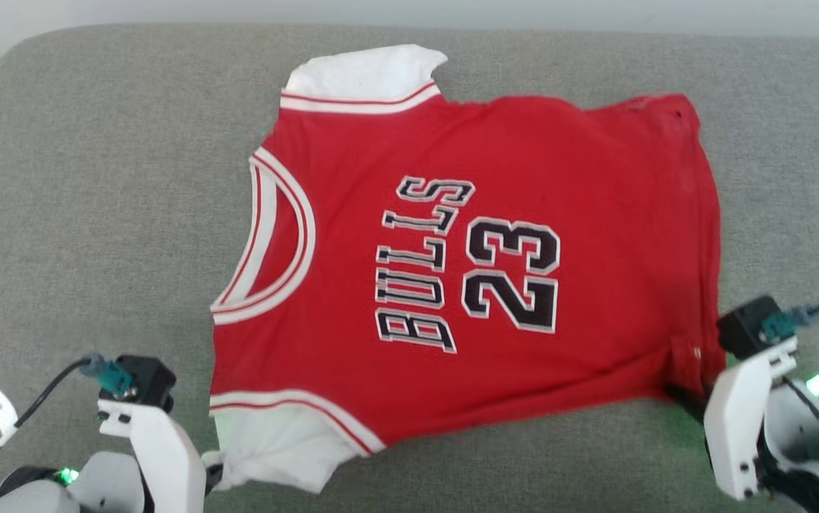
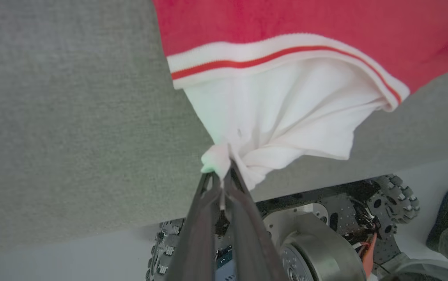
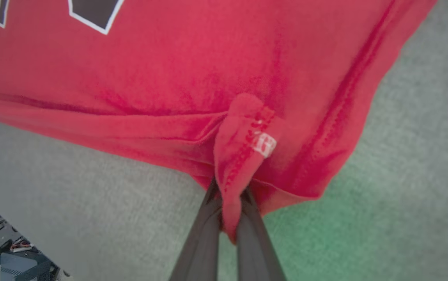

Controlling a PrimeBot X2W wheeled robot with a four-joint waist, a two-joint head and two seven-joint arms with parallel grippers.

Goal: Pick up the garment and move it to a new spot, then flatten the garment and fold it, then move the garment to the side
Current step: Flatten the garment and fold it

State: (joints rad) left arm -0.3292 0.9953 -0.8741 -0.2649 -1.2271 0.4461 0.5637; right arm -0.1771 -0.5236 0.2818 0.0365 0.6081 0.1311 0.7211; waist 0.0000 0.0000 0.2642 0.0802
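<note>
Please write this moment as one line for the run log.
garment: spread on grey surface | left tool: shut on white sleeve | right tool: shut on red hem corner | fold: not yet done

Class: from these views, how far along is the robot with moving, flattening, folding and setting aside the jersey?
Done: the garment lies spread, lettering up, nearly flat on the grey cushion. In hand: the left gripper pinches the white sleeve end, the right gripper a red hem corner. Left: no fold shows yet; then moving it aside.
</note>
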